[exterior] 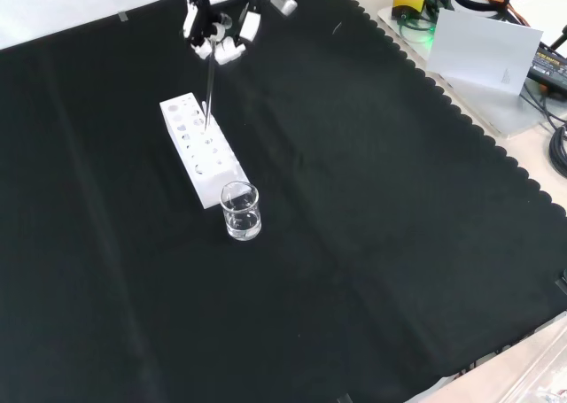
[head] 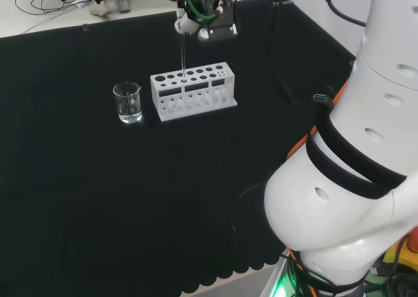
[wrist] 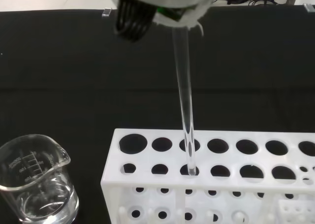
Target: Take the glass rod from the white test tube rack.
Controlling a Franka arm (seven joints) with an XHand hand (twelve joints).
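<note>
only unreadable graduation marks show on the beaker [wrist: 34, 179].

The hand [head: 204, 19] hung at the far side of the head view, fingers [exterior: 223, 47] curled downward, pinching something thin.

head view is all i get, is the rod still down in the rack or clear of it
Observer: The wrist view shows the glass rod with its lower end still inside a hole of the white test tube rack, in the row nearer that camera.
Operator: does the hand have it
Observer: In the front view the hand has its fingers curled round the rod's top end, above the rack.
Operator: is the beaker in the way
Observer: No. In the front view the glass beaker stands just off the rack's near end, apart from the rod, and the wrist view shows its pouring spout.
</note>
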